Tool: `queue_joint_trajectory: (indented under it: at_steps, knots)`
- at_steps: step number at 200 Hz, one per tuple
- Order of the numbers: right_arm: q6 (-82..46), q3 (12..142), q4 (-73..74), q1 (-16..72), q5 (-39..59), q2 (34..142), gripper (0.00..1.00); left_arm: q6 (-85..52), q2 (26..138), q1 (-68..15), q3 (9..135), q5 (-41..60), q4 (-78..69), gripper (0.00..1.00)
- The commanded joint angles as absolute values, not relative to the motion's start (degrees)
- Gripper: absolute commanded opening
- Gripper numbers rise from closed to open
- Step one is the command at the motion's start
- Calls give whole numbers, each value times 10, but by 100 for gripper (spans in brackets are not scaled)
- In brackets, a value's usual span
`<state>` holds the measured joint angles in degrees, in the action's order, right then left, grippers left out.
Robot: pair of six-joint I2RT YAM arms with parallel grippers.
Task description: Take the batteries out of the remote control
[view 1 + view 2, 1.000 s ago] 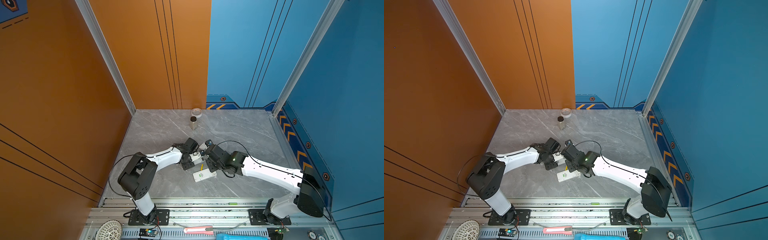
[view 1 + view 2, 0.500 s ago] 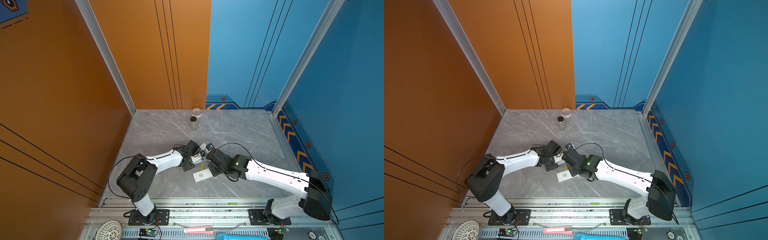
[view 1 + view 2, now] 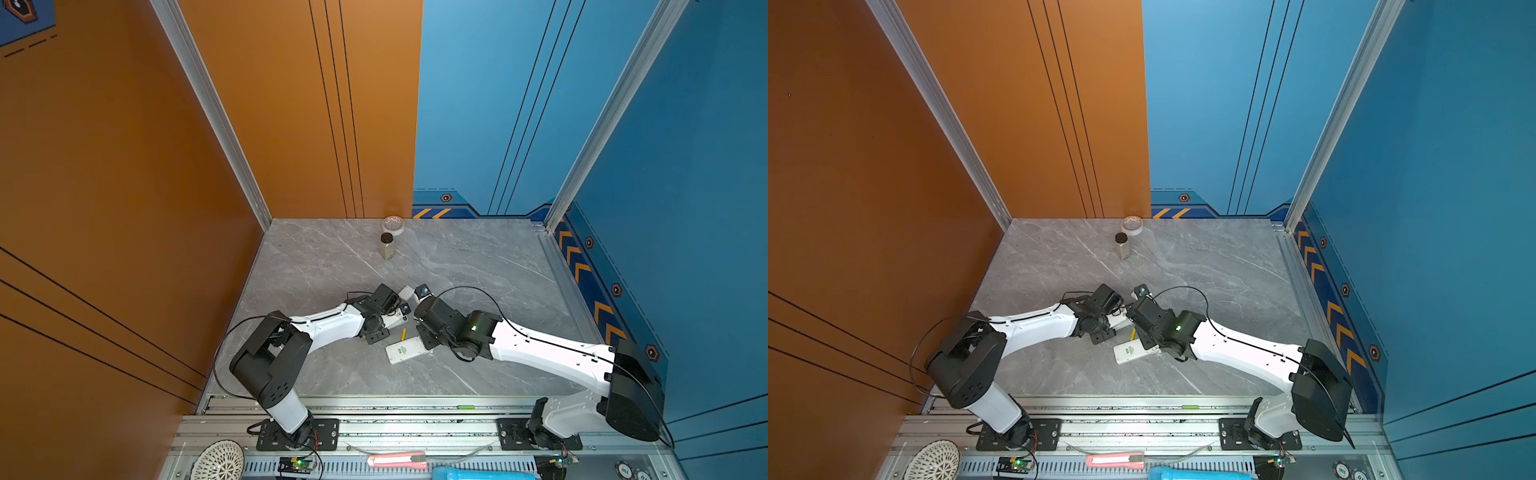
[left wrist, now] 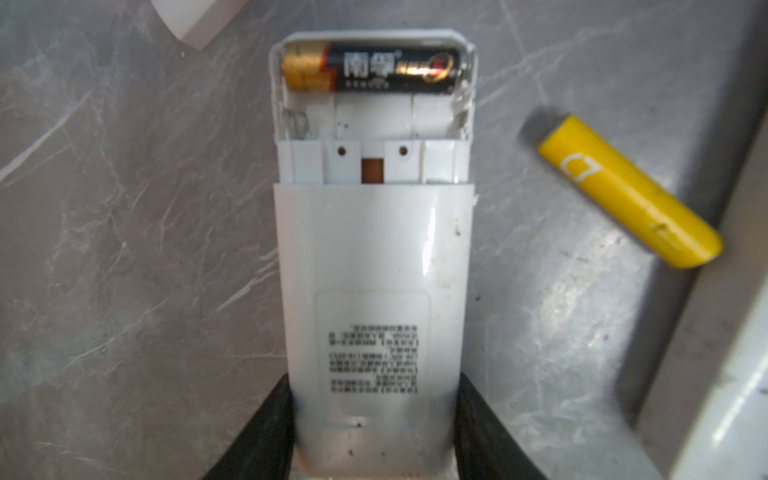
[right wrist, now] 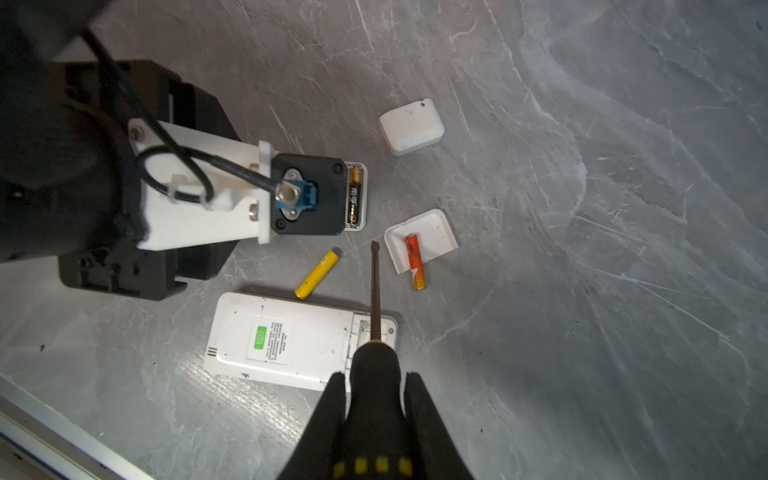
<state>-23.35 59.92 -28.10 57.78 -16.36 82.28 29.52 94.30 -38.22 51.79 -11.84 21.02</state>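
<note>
My left gripper (image 4: 374,415) is shut on the sides of a white remote control (image 4: 374,257) that lies back-up on the table. Its battery bay is uncovered, with one black-and-gold battery (image 4: 374,68) in the end slot and the other slot bare. A yellow battery (image 5: 316,274) lies loose on the table beside it. An orange-red battery (image 5: 414,262) rests half on an upturned white cover (image 5: 432,232). My right gripper (image 5: 375,399) is shut on the black-and-yellow handle of a screwdriver (image 5: 375,291), whose tip hangs between the two loose batteries.
A larger white remote (image 3: 407,350) with a green sticker lies under the screwdriver, its bay open. A second white cover (image 5: 411,126) sits beyond the held remote. A small bottle (image 3: 386,246) and a tape roll (image 3: 393,224) stand by the back wall.
The right arm has shifted slightly with the screwdriver. The left arm has stayed in place on the remote control.
</note>
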Motion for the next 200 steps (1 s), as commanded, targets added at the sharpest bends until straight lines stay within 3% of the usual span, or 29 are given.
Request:
queue_joint_trajectory:
  at_steps: [1, 200]
  knots:
    - [-234, 596, -240, 572, -138, 831, 0, 301, 964, -381, 498, -111, 231, 0]
    - [-236, 609, -230, 553, -116, 849, 0, 304, 975, -373, 513, -95, 236, 0]
